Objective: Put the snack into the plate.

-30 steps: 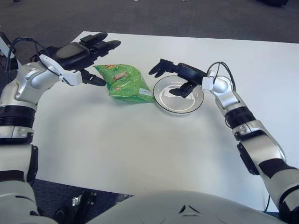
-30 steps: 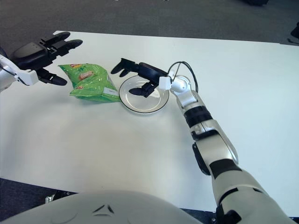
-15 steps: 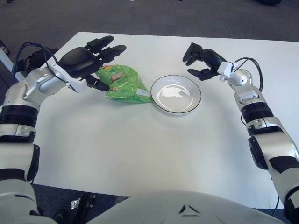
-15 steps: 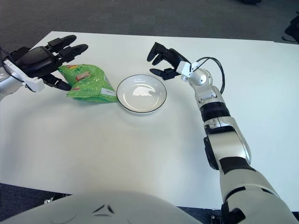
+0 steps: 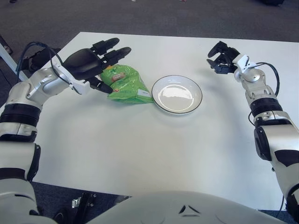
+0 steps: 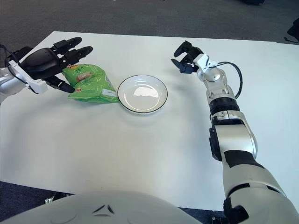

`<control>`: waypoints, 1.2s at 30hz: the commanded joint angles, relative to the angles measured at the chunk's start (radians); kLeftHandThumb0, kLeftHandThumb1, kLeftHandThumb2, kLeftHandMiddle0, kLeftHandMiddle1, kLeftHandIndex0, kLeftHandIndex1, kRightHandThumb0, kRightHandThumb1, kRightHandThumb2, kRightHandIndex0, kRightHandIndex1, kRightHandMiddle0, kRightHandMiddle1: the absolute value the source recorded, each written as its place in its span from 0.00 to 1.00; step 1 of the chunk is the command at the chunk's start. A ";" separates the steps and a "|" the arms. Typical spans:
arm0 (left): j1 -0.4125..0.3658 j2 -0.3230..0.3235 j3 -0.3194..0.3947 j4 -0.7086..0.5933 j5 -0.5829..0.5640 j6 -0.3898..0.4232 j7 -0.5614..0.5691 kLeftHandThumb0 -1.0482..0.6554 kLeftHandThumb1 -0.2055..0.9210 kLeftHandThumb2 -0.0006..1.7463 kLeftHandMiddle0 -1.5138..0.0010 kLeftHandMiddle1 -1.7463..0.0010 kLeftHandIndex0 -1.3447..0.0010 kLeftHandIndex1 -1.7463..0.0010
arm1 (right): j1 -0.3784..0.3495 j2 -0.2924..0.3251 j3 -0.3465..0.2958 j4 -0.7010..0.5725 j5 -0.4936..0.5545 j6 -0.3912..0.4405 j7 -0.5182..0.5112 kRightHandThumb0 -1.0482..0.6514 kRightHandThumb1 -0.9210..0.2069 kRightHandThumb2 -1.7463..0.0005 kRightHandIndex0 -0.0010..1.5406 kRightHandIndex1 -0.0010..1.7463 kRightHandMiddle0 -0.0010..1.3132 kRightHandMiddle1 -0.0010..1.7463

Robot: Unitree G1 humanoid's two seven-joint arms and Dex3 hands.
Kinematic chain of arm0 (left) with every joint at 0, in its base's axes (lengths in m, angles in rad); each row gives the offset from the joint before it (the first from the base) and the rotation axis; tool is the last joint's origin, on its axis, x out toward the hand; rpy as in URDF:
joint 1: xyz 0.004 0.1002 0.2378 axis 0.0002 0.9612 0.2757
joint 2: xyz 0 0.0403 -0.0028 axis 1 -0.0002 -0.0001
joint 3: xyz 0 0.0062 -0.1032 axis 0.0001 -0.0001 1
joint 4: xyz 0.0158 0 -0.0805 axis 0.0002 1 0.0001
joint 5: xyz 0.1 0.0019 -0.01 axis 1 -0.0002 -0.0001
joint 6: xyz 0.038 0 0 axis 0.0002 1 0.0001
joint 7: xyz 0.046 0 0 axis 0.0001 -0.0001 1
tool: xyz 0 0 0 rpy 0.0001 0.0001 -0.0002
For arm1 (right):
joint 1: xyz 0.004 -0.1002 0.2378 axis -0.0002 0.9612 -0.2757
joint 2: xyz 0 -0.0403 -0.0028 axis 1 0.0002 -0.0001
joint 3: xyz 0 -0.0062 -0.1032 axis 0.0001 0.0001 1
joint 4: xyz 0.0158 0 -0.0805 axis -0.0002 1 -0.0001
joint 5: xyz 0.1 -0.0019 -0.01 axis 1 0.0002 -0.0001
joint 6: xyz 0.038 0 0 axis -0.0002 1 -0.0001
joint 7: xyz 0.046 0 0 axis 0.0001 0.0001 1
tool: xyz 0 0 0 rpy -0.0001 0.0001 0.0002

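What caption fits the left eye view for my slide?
Open left hand poised over green crinkly snack bag beside empty white round plate; right hand off right.

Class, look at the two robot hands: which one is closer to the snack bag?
The left robot hand, open just beside the green snack bag; the right robot hand hangs beyond the plate.

- The place looks like an office or a robotics lab rather than a home.
- The floor around the table (image 5: pixel 140 154) is dark grey, short-pile carpet (image 5: pixel 154 16) of the kind laid in offices.
- The table is a plain white, smooth-topped work surface with sharp corners and no cloth or decoration.
- Exposed black cables (image 5: pixel 32 49) loop off the robot's arms.
- At the far upper right edge in the right eye view a dark object (image 6: pixel 294 30) stands on the carpet; what it is cannot be told.
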 commanded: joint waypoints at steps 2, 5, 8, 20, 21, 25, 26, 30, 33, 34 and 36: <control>-0.043 -0.007 -0.030 0.034 -0.001 -0.023 -0.008 0.04 0.98 0.18 1.00 1.00 1.00 1.00 | -0.054 -0.024 -0.064 0.049 0.060 0.103 0.020 0.61 0.14 0.58 0.26 0.91 0.07 1.00; -0.058 -0.016 -0.049 0.063 0.009 -0.031 -0.004 0.04 0.98 0.17 0.98 0.99 0.99 0.99 | -0.081 -0.032 -0.099 0.116 0.086 0.151 0.016 0.62 0.11 0.61 0.25 0.92 0.05 1.00; -0.078 -0.023 -0.071 0.098 0.027 -0.046 0.004 0.05 0.98 0.17 0.98 0.99 0.99 0.99 | -0.093 -0.033 -0.122 0.158 0.099 0.190 0.006 0.62 0.13 0.59 0.25 0.93 0.05 1.00; -0.108 -0.016 -0.135 0.152 0.071 -0.113 0.011 0.11 0.93 0.18 0.96 0.99 1.00 0.97 | -0.109 -0.058 -0.154 0.204 0.108 0.279 0.024 0.61 0.15 0.56 0.24 0.95 0.05 1.00; -0.110 -0.013 -0.142 0.153 0.075 -0.119 0.007 0.12 0.91 0.19 0.96 0.99 1.00 0.97 | -0.110 -0.059 -0.156 0.204 0.108 0.284 0.025 0.61 0.15 0.56 0.24 0.95 0.05 1.00; -0.135 0.004 -0.184 0.141 0.136 -0.139 -0.007 0.12 0.84 0.24 0.94 0.99 1.00 0.96 | -0.111 -0.060 -0.163 0.207 0.109 0.302 0.029 0.61 0.13 0.57 0.23 0.96 0.05 1.00; -0.143 0.007 -0.194 0.138 0.154 -0.144 -0.008 0.12 0.83 0.25 0.94 0.99 1.00 0.96 | -0.111 -0.059 -0.164 0.207 0.109 0.305 0.031 0.61 0.13 0.57 0.23 0.96 0.04 1.00; -0.165 0.011 -0.224 0.130 0.204 -0.156 -0.008 0.12 0.76 0.28 0.93 0.99 1.00 0.93 | -0.107 -0.057 -0.167 0.203 0.108 0.314 0.034 0.61 0.11 0.59 0.23 0.96 0.04 1.00; -0.175 0.010 -0.246 0.121 0.229 -0.155 -0.021 0.19 0.61 0.38 0.94 1.00 1.00 0.89 | -0.102 -0.054 -0.168 0.197 0.108 0.319 0.038 0.61 0.07 0.64 0.22 0.92 0.04 1.00; -0.176 0.007 -0.252 0.118 0.234 -0.152 -0.026 0.20 0.59 0.40 0.94 1.00 1.00 0.89 | -0.100 -0.052 -0.169 0.196 0.109 0.319 0.042 0.61 0.06 0.65 0.22 0.91 0.05 1.00; -0.177 0.002 -0.265 0.112 0.243 -0.147 -0.039 0.23 0.53 0.44 0.95 1.00 1.00 0.87 | -0.096 -0.051 -0.170 0.194 0.110 0.317 0.050 0.61 0.03 0.69 0.22 0.88 0.06 1.00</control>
